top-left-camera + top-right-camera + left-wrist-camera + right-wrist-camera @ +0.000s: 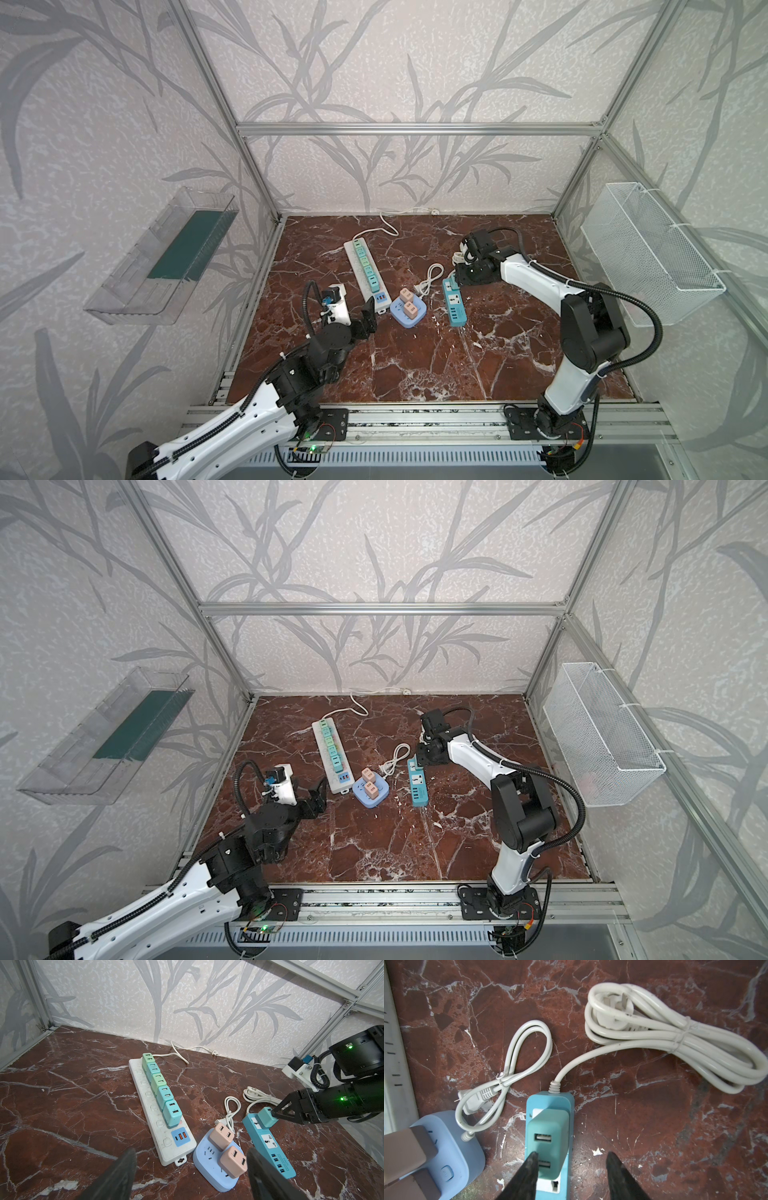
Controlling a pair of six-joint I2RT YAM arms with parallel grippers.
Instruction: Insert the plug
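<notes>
Long strip point(357, 270) left, socket hub point(401, 320) mid, short strip point(453, 305) right w/ plug point(548, 1126) on far end.

Here's the teal plug point(550, 1124), a chunky charger block with two USB ports facing up. It stands in the end socket of the teal power strip point(273, 1153), the one nearest the cord exit, though whether it's pressed fully home can't be told. The strip lies flat on the marbled bench point(415, 365), right of centre in both top views point(454, 309) point(417, 789), and its white cord point(685, 1043) is bundled and tied just beyond it.
</notes>
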